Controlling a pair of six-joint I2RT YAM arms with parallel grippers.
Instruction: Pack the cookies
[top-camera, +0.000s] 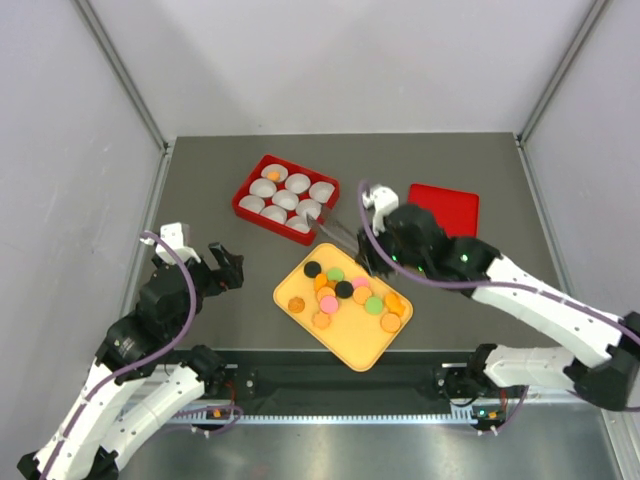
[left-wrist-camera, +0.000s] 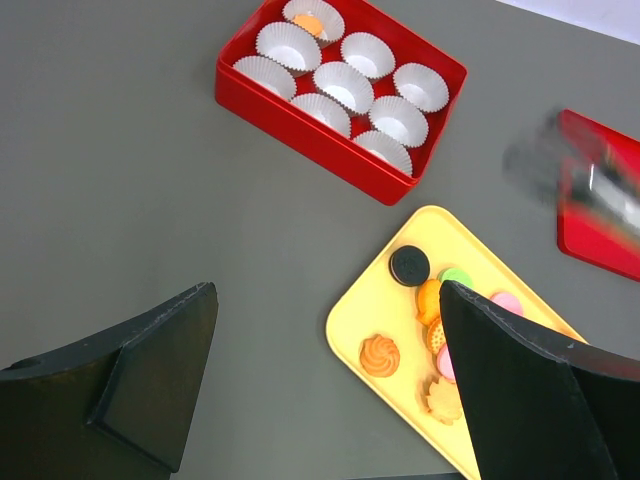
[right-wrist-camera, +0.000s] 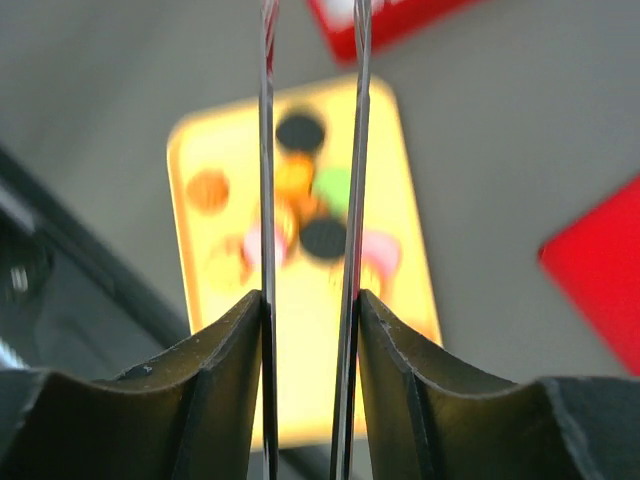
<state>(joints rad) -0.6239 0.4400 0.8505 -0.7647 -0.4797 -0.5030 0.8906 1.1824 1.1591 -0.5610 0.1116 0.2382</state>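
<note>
Several cookies (top-camera: 345, 290) in orange, pink, green and black lie on a yellow tray (top-camera: 355, 355). One orange cookie (top-camera: 273, 174) sits in a paper cup at the far left corner of the red box (top-camera: 240, 200). My right gripper (top-camera: 372, 250) holds thin metal tongs (top-camera: 335, 228), whose blades (right-wrist-camera: 267, 150) press against its fingers. The tong tips reach toward the near right corner of the box. My left gripper (left-wrist-camera: 325, 290) hangs open and empty left of the tray (left-wrist-camera: 345, 320).
The box holds several white paper cups (left-wrist-camera: 345, 85). A red lid (top-camera: 443, 208) lies flat to the right of the box, behind my right arm. The lid (right-wrist-camera: 600, 270) also shows at the right edge of the right wrist view.
</note>
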